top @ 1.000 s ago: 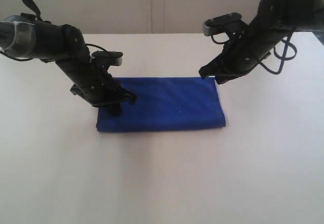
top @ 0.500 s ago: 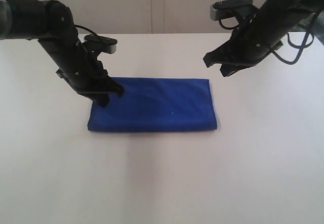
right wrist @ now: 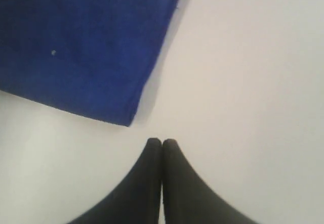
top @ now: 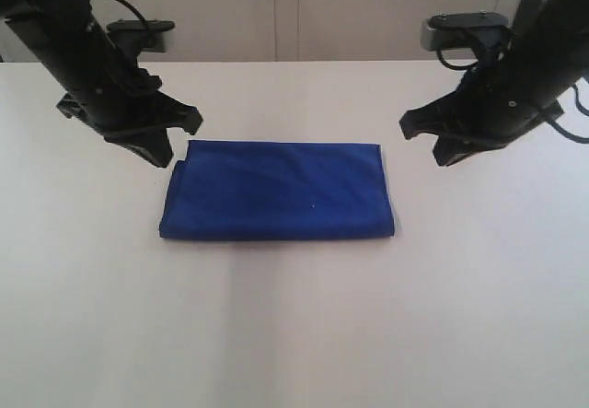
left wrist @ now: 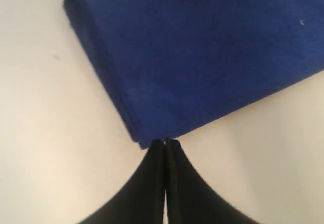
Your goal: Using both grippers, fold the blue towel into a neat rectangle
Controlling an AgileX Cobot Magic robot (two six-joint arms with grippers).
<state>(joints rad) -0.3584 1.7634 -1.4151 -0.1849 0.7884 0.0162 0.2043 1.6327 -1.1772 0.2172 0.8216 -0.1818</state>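
table: white | on it: folded blue towel, flat

The towel is plain royal blue, the table white, the left gripper and right gripper black.

The exterior view looks from a raised spot beyond the table's near edge toward its far edge, wide enough to take in both arms. Each wrist view looks closely down past its own tips, left gripper and right gripper. All three views share the blue towel.
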